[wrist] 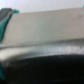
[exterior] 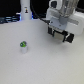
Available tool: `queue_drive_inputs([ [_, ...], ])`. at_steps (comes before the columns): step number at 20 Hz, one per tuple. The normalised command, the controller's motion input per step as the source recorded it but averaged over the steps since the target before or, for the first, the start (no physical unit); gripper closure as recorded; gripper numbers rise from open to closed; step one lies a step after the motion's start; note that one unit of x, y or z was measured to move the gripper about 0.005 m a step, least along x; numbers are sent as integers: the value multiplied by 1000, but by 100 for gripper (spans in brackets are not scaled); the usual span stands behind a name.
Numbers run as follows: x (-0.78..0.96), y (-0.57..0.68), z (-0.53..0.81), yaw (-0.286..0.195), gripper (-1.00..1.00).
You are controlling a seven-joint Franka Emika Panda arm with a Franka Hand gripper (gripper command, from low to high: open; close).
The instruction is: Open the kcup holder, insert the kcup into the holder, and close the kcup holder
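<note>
The kcup (exterior: 23, 47), a small white cup with a green top, stands upright on the white table (exterior: 45, 65) at the exterior view's left. My gripper (exterior: 60, 35) hangs at the exterior view's upper right, well apart from the kcup. Its two dark fingers stand apart with nothing between them. A white shape behind it, at the exterior view's right edge, looks like the kcup holder (exterior: 76, 29), mostly hidden by the gripper. The wrist view is blurred. It shows a dark surface (wrist: 45, 67) under a grey band very close, with no fingers and no kcup.
A tall white bottle-like post (exterior: 25, 10) stands at the back, at the exterior view's left. Dark clutter lines the table's far edge. A teal patch (wrist: 4, 25) shows at the wrist view's edge.
</note>
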Motion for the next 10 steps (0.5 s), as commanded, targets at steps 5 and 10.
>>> queue_drive_inputs([
  [5, 913, -340, 182, -61, 100],
  [10, 885, -329, 216, -79, 100],
])
